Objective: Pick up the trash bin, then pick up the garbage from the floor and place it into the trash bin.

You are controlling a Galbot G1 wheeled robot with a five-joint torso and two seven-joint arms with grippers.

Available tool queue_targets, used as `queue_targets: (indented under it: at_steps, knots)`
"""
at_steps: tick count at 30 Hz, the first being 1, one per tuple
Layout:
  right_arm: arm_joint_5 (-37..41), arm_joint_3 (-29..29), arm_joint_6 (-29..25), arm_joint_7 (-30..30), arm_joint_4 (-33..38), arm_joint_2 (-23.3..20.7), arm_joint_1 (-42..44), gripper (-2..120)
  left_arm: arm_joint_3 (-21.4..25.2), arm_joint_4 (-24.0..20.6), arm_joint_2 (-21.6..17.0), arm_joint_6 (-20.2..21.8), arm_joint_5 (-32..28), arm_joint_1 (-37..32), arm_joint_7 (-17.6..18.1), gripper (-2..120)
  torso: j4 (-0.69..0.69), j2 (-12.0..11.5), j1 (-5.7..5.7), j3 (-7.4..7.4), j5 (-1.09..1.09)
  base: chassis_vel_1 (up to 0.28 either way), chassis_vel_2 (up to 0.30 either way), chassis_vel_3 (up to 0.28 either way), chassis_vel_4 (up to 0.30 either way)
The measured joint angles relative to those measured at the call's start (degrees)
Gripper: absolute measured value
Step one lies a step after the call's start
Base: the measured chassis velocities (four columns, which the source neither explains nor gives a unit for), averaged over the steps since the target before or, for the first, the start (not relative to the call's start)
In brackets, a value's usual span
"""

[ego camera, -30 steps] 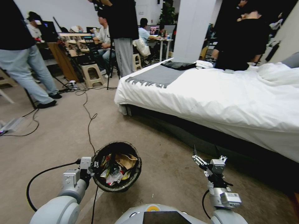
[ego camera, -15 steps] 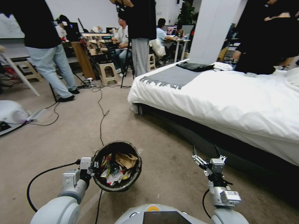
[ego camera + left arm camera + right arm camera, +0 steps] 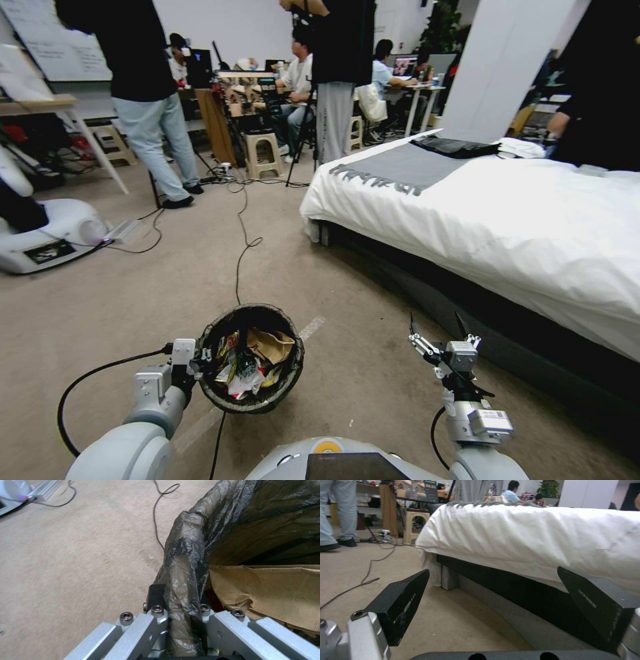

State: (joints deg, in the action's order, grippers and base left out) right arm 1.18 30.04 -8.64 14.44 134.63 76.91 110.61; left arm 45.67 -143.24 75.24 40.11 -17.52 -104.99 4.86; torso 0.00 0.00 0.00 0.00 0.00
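Holding crumpled wrappers point(image 3: 243, 373) and a tan paper scrap point(image 3: 270, 345), the trash bin point(image 3: 251, 357) hung above the carpet point(image 3: 120, 300), its bag-covered rim pinched by the left gripper point(image 3: 200, 363). The right gripper point(image 3: 437, 327) pointed forward beside the bed point(image 3: 507, 220), fingers spread and empty.

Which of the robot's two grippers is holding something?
The left gripper: it is clamped on the trash bin's bagged rim. The right gripper is open and empty beside the bed.

A white-sheeted bed point(image 3: 507, 220) stands beside a black cable point(image 3: 241, 230) crossing the carpet point(image 3: 120, 293).
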Motion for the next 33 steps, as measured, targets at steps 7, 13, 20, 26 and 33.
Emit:
queue_targets:
  at_steps: [7, 13, 20, 26, 33]
  knots:
    - [0.06, -0.66, 0.48, 0.16, -0.19, 0.01, -0.38, 100, 0.04, 0.00, -0.13, 0.12, 0.00, 0.12, -0.13, 1, 0.00, 0.00, 0.00, 0.00, 0.00, 0.061, 0.061, 0.064, 0.064]
    - [0.09, -0.73, 0.65, 0.39, -0.22, 0.05, -0.36, 100, -0.17, 0.00, 0.02, 0.26, -0.03, 0.26, -0.21, 1, 0.00, 0.00, 0.00, 0.00, 0.00, 0.068, 0.060, 0.062, 0.069]
    - [0.06, -0.81, 0.67, 0.45, -0.34, 0.17, -0.42, 100, -0.17, 0.00, -0.10, 0.32, -0.12, 0.32, -0.30, 1, 0.00, 0.00, 0.00, 0.00, 0.00, 0.069, 0.073, 0.068, 0.059]
    - [0.02, -1.26, 0.91, 0.46, -0.59, 0.22, -0.63, 100, 0.05, 0.00, 0.00, 0.32, -0.24, 0.48, -0.30, 1, 0.00, 0.00, 0.00, 0.00, 0.00, 0.071, 0.071, 0.068, 0.069]
    - [-0.03, -1.22, 1.27, 0.48, -0.40, 0.25, -0.67, 100, -0.21, 0.00, 0.21, 0.32, -0.30, 0.68, -0.30, 1, 0.00, 0.00, 0.00, 0.00, 0.00, 0.075, 0.068, 0.073, 0.070]
